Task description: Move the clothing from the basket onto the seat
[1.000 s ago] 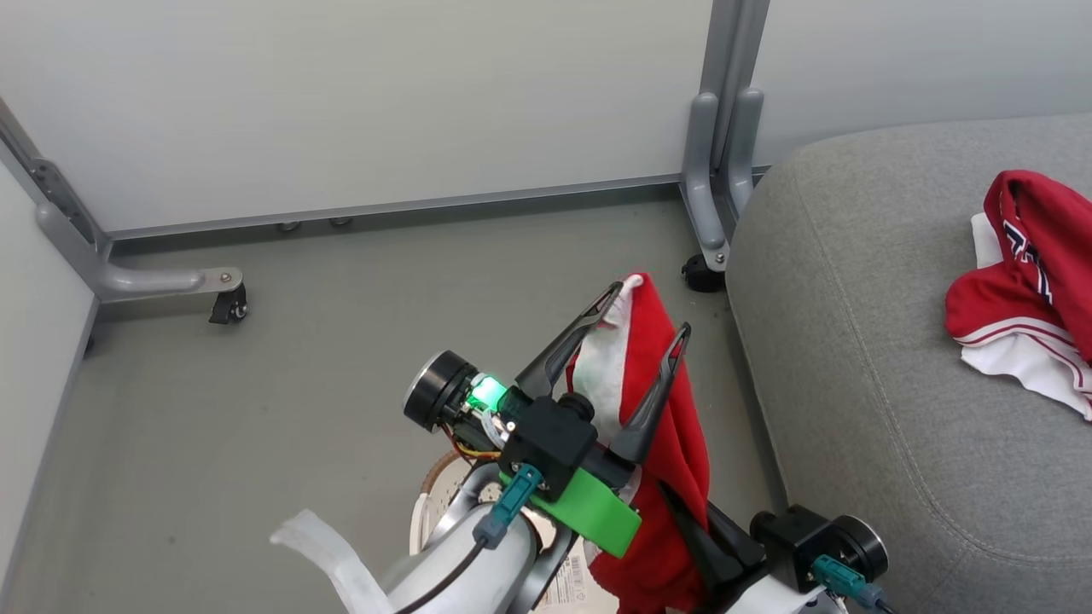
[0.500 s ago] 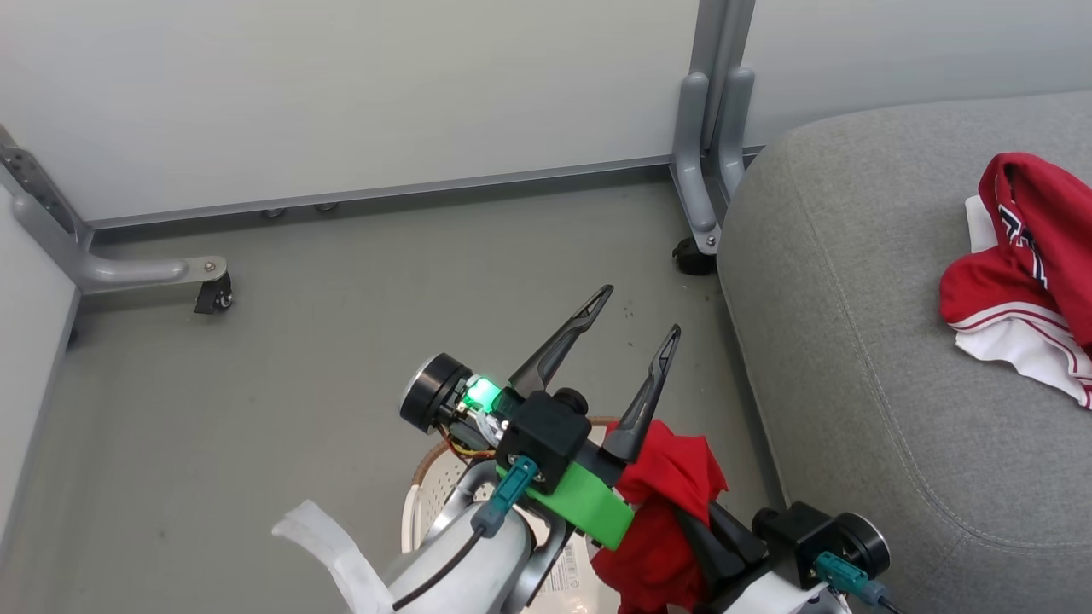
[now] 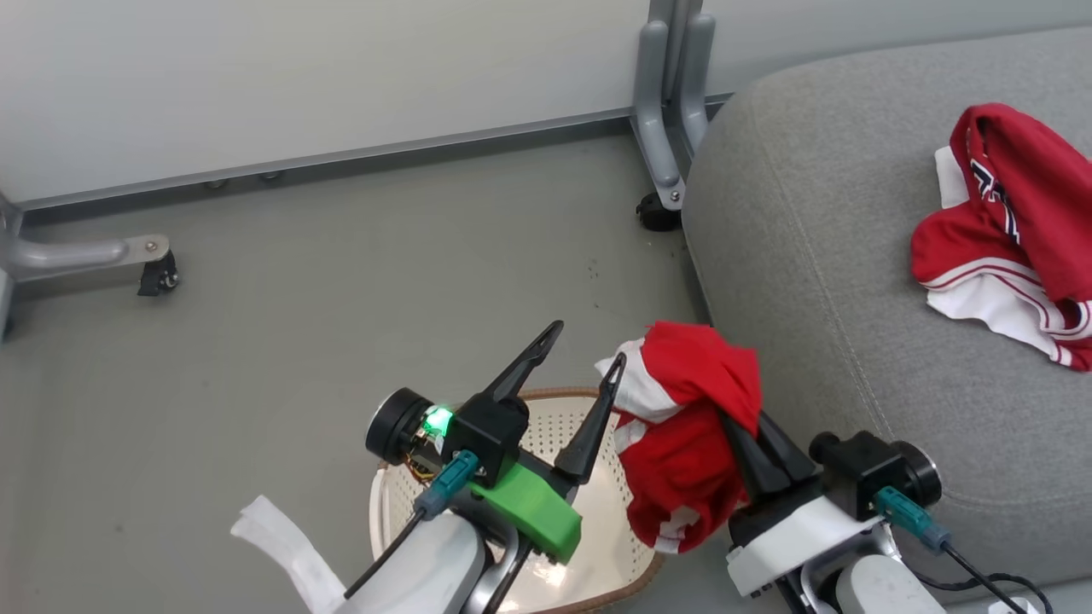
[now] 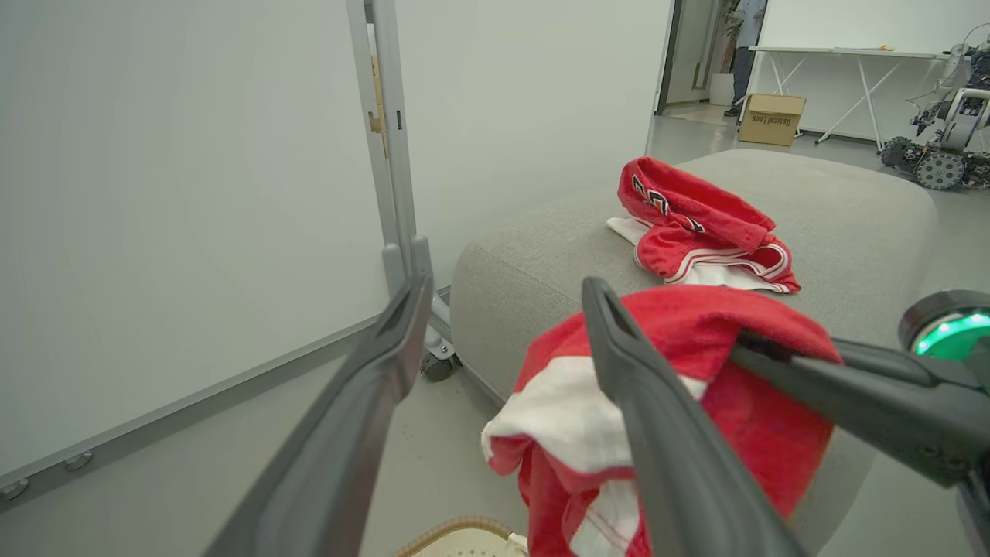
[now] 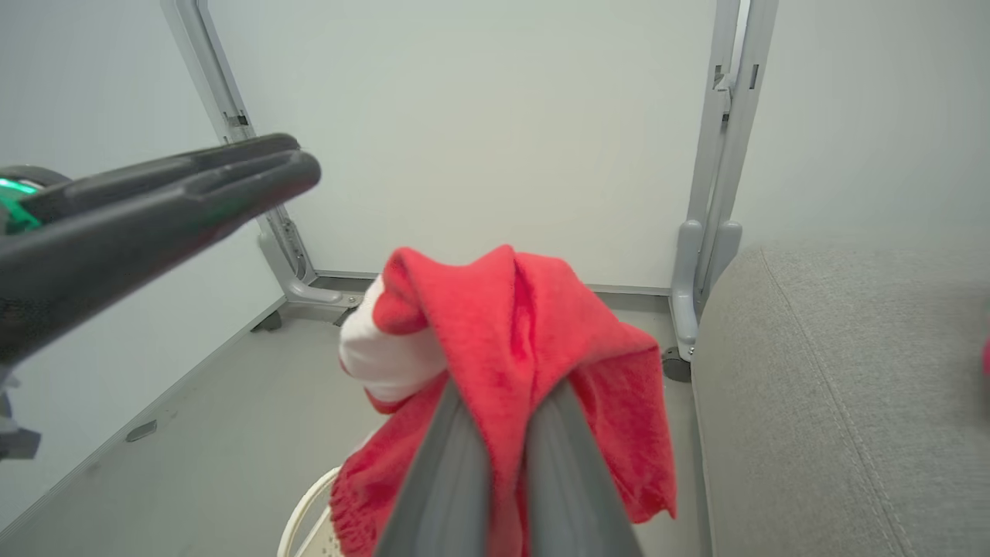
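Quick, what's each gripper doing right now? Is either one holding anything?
Left gripper: open, holding nothing.
Right gripper: closed on a red garment.

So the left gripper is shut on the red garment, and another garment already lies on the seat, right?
No, it is the right gripper that is shut on the red garment, as the right wrist view shows; the left gripper stands open. And another garment does lie on the seat.

We locate the basket [image 3: 607, 520] on the floor [image 3: 341, 298] left of the seat [image 3: 810, 281], one garment [image 3: 1007, 230] on the seat, a second garment [image 3: 691, 435] in the right gripper [image 3: 734, 421] over the basket's right edge.
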Motion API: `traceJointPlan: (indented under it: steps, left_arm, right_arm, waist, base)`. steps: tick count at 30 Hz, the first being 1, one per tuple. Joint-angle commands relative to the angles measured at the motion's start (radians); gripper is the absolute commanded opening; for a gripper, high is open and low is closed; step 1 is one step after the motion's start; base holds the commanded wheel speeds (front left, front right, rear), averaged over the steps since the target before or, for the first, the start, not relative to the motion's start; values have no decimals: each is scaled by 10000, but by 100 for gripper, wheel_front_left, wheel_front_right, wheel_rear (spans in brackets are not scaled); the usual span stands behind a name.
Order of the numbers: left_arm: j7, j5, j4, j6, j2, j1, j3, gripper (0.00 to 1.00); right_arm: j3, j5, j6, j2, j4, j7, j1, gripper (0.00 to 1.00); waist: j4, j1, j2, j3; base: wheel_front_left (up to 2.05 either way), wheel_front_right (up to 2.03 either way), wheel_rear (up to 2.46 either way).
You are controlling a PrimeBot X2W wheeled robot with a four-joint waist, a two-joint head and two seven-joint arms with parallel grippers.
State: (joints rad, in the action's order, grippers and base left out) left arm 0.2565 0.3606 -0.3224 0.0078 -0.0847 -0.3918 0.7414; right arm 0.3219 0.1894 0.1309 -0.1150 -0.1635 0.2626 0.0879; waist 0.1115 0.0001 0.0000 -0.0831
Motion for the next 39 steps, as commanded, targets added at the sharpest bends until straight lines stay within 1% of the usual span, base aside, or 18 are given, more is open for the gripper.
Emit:
traceJointPlan:
  steps: [1,5,7,10,13,18,26,30,33,36,39]
  left_arm:
    - [43,51,26,-71,-135,156,-72,100]
    - [90,-109,180,-243,-464,392,-161,100]
    - [84,-142,365,-334,-500,572,-239,100]
    - [85,-275,714,-659,-641,912,-338,100]
    - [84,-462,992,-812,-810,1283,-464,100]
    - [78,-659,1426,-1043,-931,1947,-762,100]
    - [79,-1150,1751,-1218,-1152,2458,-970,100]
    - [80,-1327,1691,-1305,-1250,2400,-888,100]
    - [80,-1411,1658,-1315,-1288,2226,-806,100]
    - [80,-1471,1651,-1354,-1325,2008,-695,100]
    - [80,-1498,1642,-1382,-1430,1734,-552,100]
  right_arm:
    - [-96,-92,-3,1,143,33,115,0]
    - [-500,-149,-3,65,606,33,66,0]
    - [-651,-160,-2,114,821,31,-42,0]
    - [-766,-193,-3,160,1113,33,-204,0]
    - [-917,-181,-2,205,1381,33,-306,0]
    - [-1179,-229,-3,240,1801,33,-639,0]
    - [-1472,-287,-2,257,2215,33,-1041,0]
    - [-1542,-283,-2,295,2390,33,-1036,0]
    - [-1666,-167,-3,320,2521,33,-995,0]
    - [-1987,113,-2,356,2703,31,-650,0]
    - [-2582,521,-2,330,2978,33,-75,0]
  waist:
    - [424,-1,0,-360]
    - [951,-1,0,-595]
    - [1243,-1,0,-675]
    - [1751,-1,0,-765]
    - [2234,-1,0,-821]
    - [3030,-1,0,-857]
    - [3928,-1,0,-1064]
    - [4210,-1,0,-1270]
    - [4238,-1,0,-1486]
    - [4080,-1,0,-1757]
    - [3724,-1,0,-2168]
  base:
    - [0,0,0]
    - [0,0,0]
    - [0,0,0]
    - [0,0,0]
    - [0,0,0]
    - [0,0,0]
    - [0,0,0]
    - [0,0,0]
    - [0,0,0]
    - [0,0,0]
    - [0,0,0]
